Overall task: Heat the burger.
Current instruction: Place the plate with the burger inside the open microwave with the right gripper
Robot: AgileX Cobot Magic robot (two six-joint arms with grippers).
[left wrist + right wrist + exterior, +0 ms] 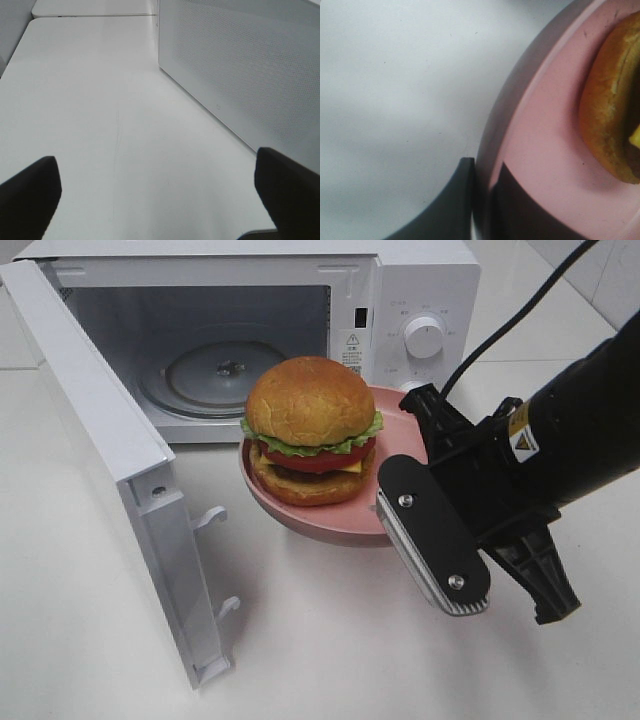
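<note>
1. the burger is sitting upright on the pink plate, just in front of the microwave opening and not inside it.
2. the microwave door is swung wide, and the glass turntable shows inside the cavity.
3. the right end effector is pinched narrow on the plate rim, one finger on each side, at the edge toward the microwave's dial side.
4. i can't tell whether the plate is clear of the surface in front of the microwave.
5. the left end effector is spread wide and holding nothing, low over the surface beside the microwave's perforated outer wall.
6. the burger shows its bun dome on top, with lettuce, tomato and patty stacked below.
</note>
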